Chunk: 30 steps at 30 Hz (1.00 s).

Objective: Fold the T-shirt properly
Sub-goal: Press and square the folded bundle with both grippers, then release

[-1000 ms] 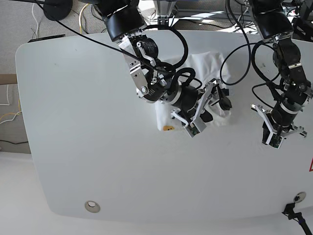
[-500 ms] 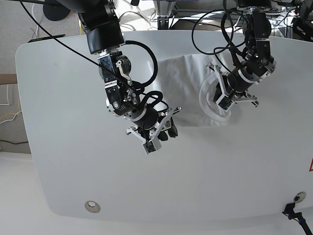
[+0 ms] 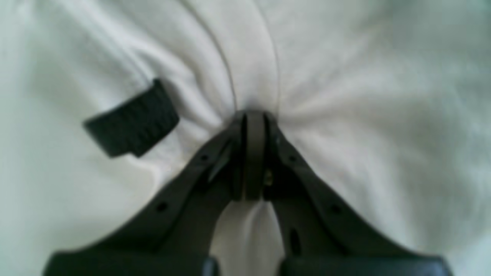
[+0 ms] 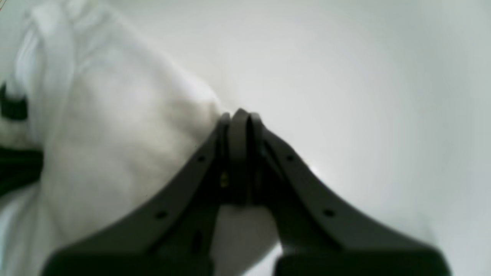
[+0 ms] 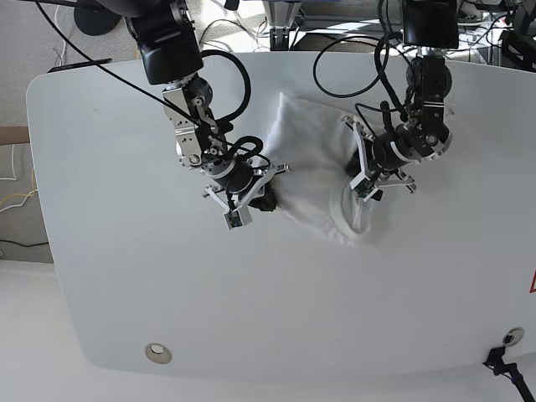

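Two grippers pinch the T-shirt (image 5: 314,159), which lies crumpled and plain white, print hidden, on the far middle of the white table (image 5: 117,276). The left gripper (image 3: 253,119) is clamped on puckered collar fabric beside the black neck label (image 3: 132,119). The right gripper (image 4: 239,117) is pressed together at the shirt's edge; whether it holds cloth is unclear.

Your white table (image 5: 126,276) carries the crumpled white T-shirt (image 5: 314,159) toward its far middle, and a round metal fitting (image 5: 157,353) sits near its near-left edge.
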### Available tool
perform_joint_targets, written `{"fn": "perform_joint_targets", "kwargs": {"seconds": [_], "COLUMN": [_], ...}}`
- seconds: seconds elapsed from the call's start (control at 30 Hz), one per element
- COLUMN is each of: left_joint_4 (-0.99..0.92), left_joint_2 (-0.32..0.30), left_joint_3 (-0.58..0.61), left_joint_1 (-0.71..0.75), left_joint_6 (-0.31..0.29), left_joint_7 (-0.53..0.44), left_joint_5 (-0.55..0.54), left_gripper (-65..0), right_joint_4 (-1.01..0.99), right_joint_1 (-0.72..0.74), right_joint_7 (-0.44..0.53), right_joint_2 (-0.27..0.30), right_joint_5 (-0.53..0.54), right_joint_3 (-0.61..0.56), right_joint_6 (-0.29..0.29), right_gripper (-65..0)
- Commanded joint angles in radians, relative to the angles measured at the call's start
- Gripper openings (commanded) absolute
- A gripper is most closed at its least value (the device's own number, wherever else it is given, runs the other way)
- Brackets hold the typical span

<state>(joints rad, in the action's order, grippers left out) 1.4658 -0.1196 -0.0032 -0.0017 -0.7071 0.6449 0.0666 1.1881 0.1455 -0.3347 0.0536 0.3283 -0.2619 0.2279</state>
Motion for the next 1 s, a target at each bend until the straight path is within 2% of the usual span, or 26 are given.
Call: {"fn": "perform_joint_targets", "kwargs": {"seconds": [0.0,0.17,0.3,0.43,0.53,0.67,0.77,0.87,0.97], "left_joint_4": [-0.053,-0.196,-0.184,-0.014,0.120,0.217,0.233,0.229,0.204], "left_joint_2": [-0.007,-0.002,-0.001,-0.007,-0.035,-0.042,-0.062,-0.070,-0.065], "left_joint_3": [-0.002,-0.002,-0.002,-0.008,-0.019,-0.024,-0.025,-0.025,-0.024], "left_joint_1": [-0.027,-0.177,-0.223,-0.208,-0.125,-0.027,0.053,0.096,0.104], "left_joint_6": [0.009,0.009,0.009,0.009,0.009,0.009,0.009,0.009,0.009], "left_joint_7": [0.062,0.059,0.013,0.016,0.017,0.017,0.016,0.013,0.013], "left_joint_5": [0.072,0.078,0.078,0.080,0.080,0.080,0.080,0.080,0.081], "left_gripper": [-65.0,-65.0,-65.0,-65.0,-65.0,-65.0,-65.0,-65.0,-65.0], "right_joint_4": [0.082,0.266,0.344,0.456,0.477,0.418,0.295,0.175,0.072], "right_joint_1": [-0.024,-0.148,-0.182,-0.162,-0.094,-0.027,0.036,0.070,0.079], "right_joint_7": [-0.008,-0.068,-0.086,-0.136,-0.203,-0.203,-0.197,-0.120,-0.047], "right_joint_2": [0.024,0.025,0.021,0.024,0.013,-0.041,-0.093,-0.123,-0.125], "right_joint_5": [0.001,-0.004,-0.004,-0.004,-0.004,-0.004,-0.004,-0.004,-0.004], "right_joint_3": [0.000,0.002,0.002,0.002,-0.001,-0.004,-0.004,-0.004,-0.004], "right_joint_6": [-0.005,-0.008,-0.009,-0.009,-0.009,-0.009,-0.002,-0.002,0.000], "right_gripper": [-65.0,-65.0,-65.0,-65.0,-65.0,-65.0,-65.0,-65.0,-65.0]}}
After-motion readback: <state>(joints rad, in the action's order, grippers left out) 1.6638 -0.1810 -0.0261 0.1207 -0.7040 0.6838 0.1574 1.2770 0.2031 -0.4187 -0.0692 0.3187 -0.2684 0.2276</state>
